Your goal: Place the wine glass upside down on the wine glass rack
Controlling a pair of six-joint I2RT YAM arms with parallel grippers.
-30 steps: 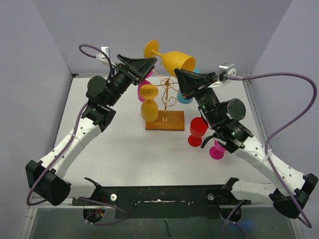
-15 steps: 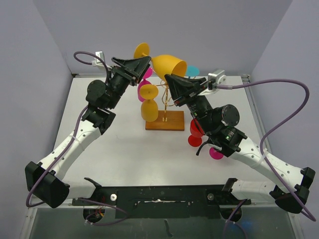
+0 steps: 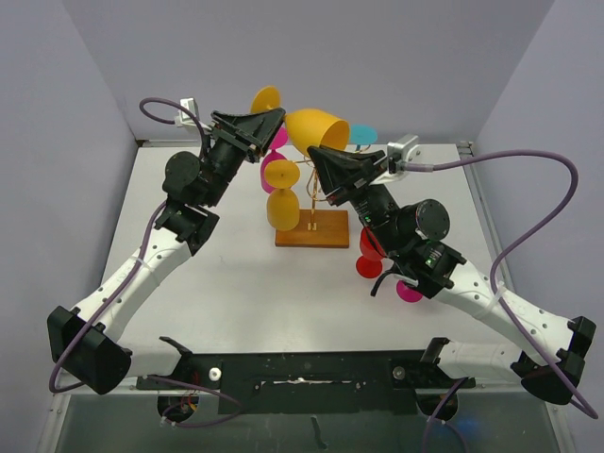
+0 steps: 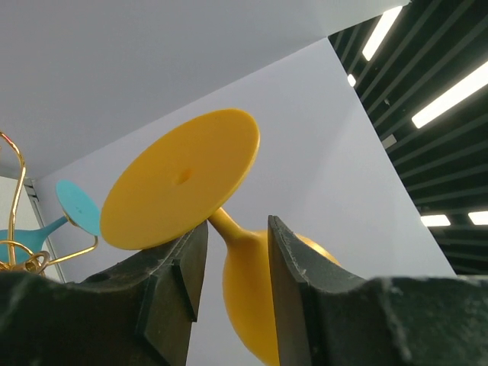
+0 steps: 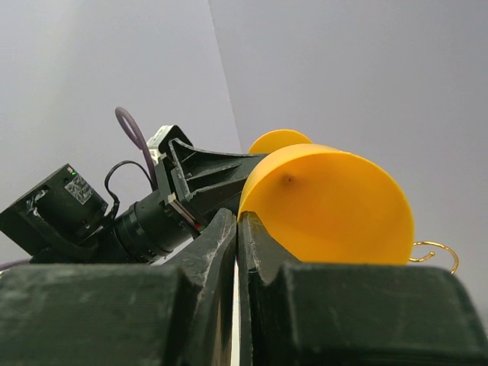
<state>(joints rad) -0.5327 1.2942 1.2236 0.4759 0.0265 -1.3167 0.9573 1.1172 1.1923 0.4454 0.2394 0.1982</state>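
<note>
We judge this step a handover: the left pincer (image 4: 236, 235) should seat squarely on the stem before the right pincer (image 5: 237, 223) lets go of the rim. The yellow wine glass (image 3: 319, 128) lies on its side in the air near the top of the wine glass rack (image 3: 312, 230), clear of the desk (image 3: 236, 283). Left pincer about a quarter open, jaws astride the stem beside the foot, not visibly touching; right pincer clamped shut on the bowl's rim

Yellow wine glass (image 3: 319, 127), sideways in air, nr gold rack (image 3: 312, 229)
</note>
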